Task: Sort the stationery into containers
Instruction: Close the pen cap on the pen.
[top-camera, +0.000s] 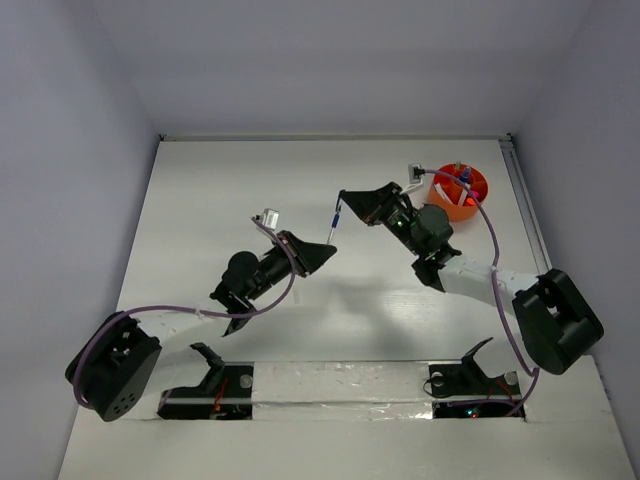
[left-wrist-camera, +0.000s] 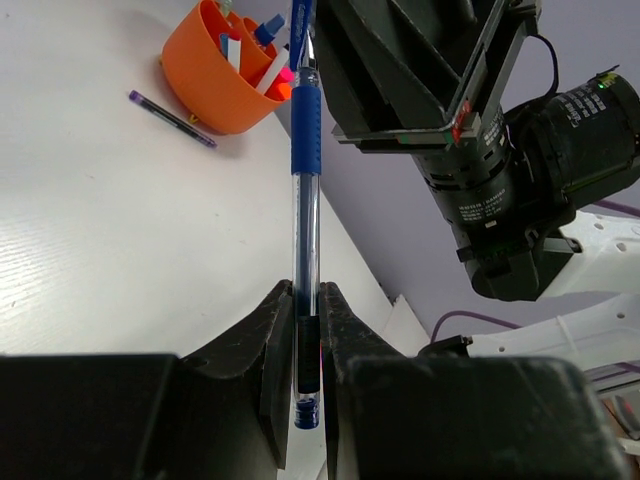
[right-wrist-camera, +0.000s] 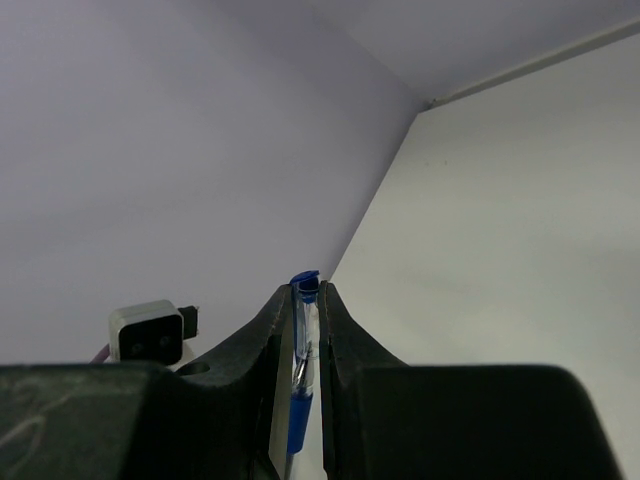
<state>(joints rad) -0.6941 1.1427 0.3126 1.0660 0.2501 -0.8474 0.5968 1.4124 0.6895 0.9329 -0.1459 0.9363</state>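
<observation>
Blue pen (left-wrist-camera: 305, 150) is held in the air, well apart from the orange cup (top-camera: 455, 208): the left gripper (left-wrist-camera: 305, 300) is clenched on one end, the right gripper (right-wrist-camera: 305, 300) on the other. If both pull together, it may slip or bend

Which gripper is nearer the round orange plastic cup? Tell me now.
Right. The right gripper is left of the round orange plastic cup in the top view; the left gripper is farther left and nearer the bases. Both clamp one thin blue plastic pen.
</observation>
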